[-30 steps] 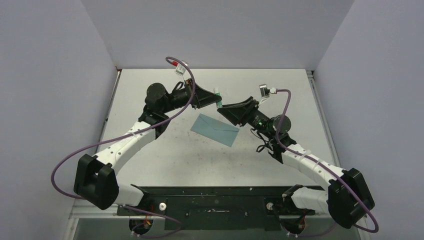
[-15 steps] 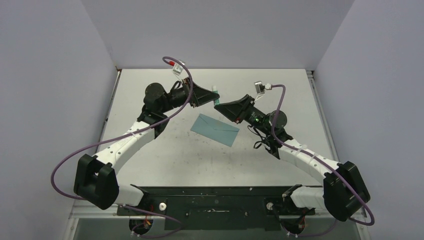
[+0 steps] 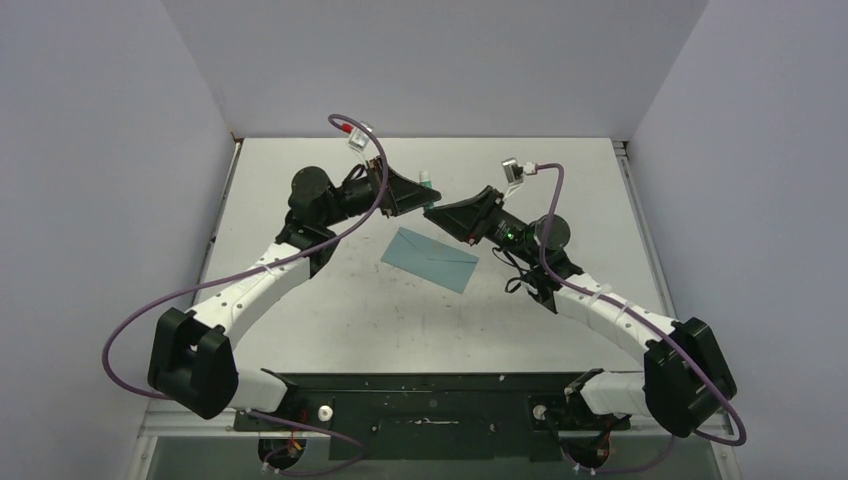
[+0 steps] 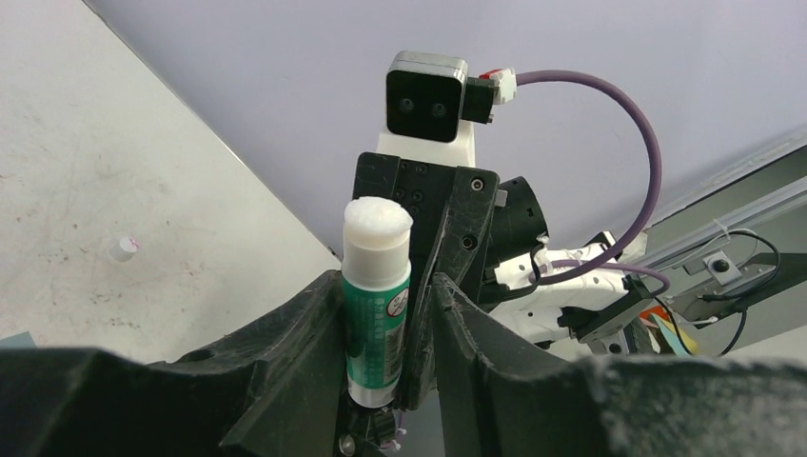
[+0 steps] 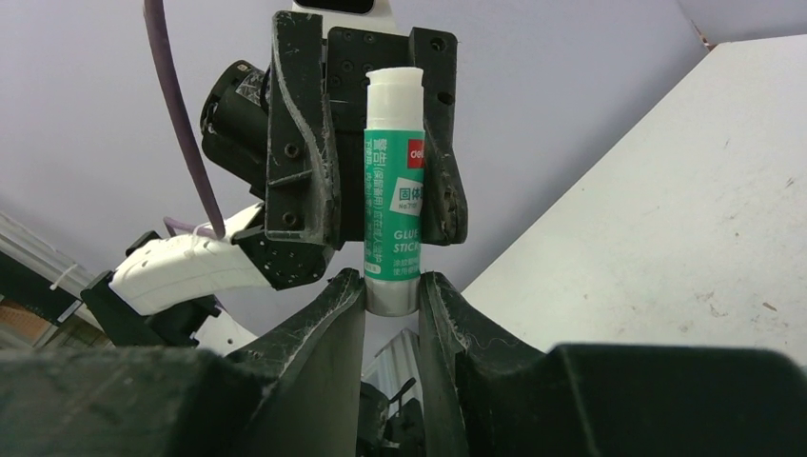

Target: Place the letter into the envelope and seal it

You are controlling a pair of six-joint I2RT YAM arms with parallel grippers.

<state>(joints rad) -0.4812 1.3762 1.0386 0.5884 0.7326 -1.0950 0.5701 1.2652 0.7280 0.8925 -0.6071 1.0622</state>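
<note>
Over the far middle of the table the two arms meet tip to tip, with a green-and-white glue stick between them. The right wrist view shows the right gripper closed on the stick's grey bottom end, one finger on each side and both touching it. The rest of the glue stick rises above those fingers, with its label facing the camera and its white end on top. The left gripper has its fingers along the two sides of the green body. They sit very close to the stick, but they are opening and leave a little slack. The white top is bare and rough in that view, with no cap on it. The envelope lies flat on the table just on the near side of the two grippers, turned at a slant, apart from both of them and held by neither. The lines of its flap show on the upper face. A small white round piece lies by itself on the table surface, visible in the left wrist view.
</note>
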